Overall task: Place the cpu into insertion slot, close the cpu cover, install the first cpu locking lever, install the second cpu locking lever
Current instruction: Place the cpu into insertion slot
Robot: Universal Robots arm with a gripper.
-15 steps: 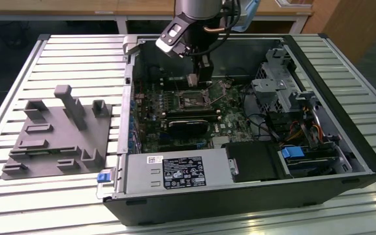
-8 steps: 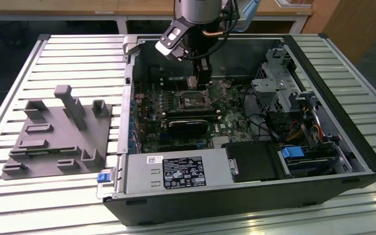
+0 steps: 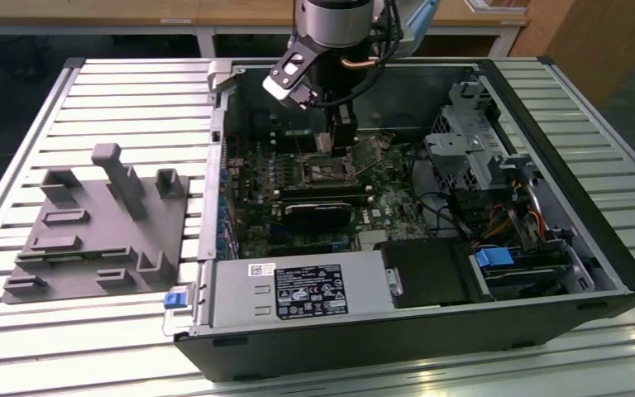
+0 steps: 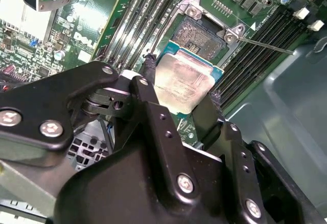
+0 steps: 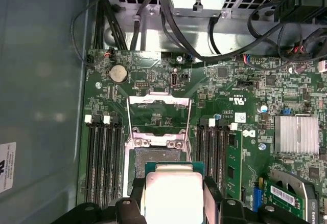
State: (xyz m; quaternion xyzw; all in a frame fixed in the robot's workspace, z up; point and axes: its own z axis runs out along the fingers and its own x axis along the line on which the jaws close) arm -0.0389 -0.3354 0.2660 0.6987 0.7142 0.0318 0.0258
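My gripper [image 4: 182, 81] is shut on the cpu [image 4: 186, 78], a flat square chip with a pale silver face and green edge, one black finger [image 4: 149, 65] on each of two opposite sides. The chip hangs just above and partly over the insertion slot [image 4: 202, 35], whose dark centre and silvery rim show beyond it. In the first wrist view the cpu [image 5: 173, 193] overlaps the near part of the insertion slot [image 5: 156, 161], and the cpu cover [image 5: 159, 99] lies flipped open past it. A thin locking lever [image 4: 265, 45] sticks out beside the socket. In the exterior view the gripper [image 3: 343, 139] reaches into the case.
Long black memory slots [image 5: 102, 157] flank the socket on both sides. A finned heat sink [image 5: 299, 134] and cable bundles [image 5: 168, 14] sit nearby. The open computer case [image 3: 582, 248] walls in the board. A grey fixture block [image 3: 97, 227] lies on the slatted table at the exterior view's left.
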